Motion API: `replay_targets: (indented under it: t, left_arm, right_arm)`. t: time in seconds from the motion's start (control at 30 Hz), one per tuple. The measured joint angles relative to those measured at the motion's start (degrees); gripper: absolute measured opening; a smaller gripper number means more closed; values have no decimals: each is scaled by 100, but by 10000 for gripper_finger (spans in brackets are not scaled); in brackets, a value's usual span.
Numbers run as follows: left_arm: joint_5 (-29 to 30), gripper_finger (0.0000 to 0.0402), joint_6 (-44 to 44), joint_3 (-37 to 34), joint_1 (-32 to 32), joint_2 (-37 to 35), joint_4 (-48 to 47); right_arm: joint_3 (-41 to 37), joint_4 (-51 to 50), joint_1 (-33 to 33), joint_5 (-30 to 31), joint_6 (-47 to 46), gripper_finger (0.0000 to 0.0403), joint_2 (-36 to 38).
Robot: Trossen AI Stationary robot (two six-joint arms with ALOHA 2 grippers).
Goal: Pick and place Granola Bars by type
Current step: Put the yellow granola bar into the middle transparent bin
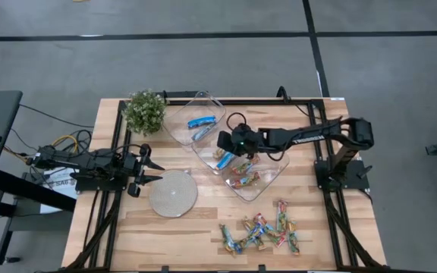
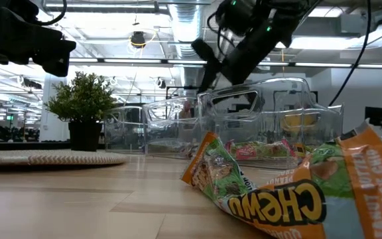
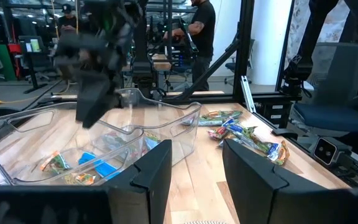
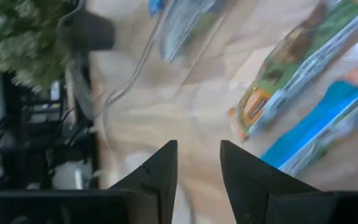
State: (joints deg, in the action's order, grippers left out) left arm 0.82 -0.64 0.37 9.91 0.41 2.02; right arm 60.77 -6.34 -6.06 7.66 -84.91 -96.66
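a: where was the right gripper (image 1: 224, 142)?

b: it hung over the clear trays in the middle of the table, above the middle tray, with its arm reaching in from the right side. its wrist view showed the two fingers (image 4: 160, 171) parted with nothing between them, so the jaws were released and empty.

a: and the left gripper (image 1: 144, 171)?

b: parked at the left edge of the table, just beside the round grey disc (image 1: 173, 193). its fingers (image 3: 154, 171) stood apart with only air in the gap, holding nothing.

a: where were the granola bars?

b: split four ways. two blue-and-white bars (image 1: 201, 121) lay in the far tray (image 1: 196, 114), near the potted plant (image 1: 144, 111). the middle tray held a blue-and-white bar (image 1: 224, 160) together with another bar, and the near tray a few multicoloured bars (image 1: 243, 177). a loose heap of multicoloured bars (image 1: 262, 231) sat on the bare wood at the front of the table, well apart from both grippers.

a: anything else?

b: a person (image 3: 201, 28) stood in the room beyond the table, seen in the left wrist view.
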Motion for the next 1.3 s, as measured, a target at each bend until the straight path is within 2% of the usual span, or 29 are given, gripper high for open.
replay_targets:
  t: [0.3, 0.6, 0.8, 1.03, 1.3]
  left_arm:
    - [-1, 138, 0, 0, 1, -3, -1]
    - [-2, 138, 1, 1, 1, -3, -2]
    - [-2, 138, 0, 0, 2, -3, -1]
    - [-2, 138, 1, 0, 0, -3, 0]
    - [-1, 138, 1, 0, 1, -3, 0]
  right_arm:
    - [15, 140, 413, -118, 1195, 113, 679]
    - [15, 81, 985, -1362, 3309, 113, 1173]
    - [15, 81, 1502, -1993, 4208, 113, 1390]
    - [13, 90, 2125, -2939, 4784, 113, 1514]
    - [15, 81, 2577, -2980, 4794, 113, 1560]
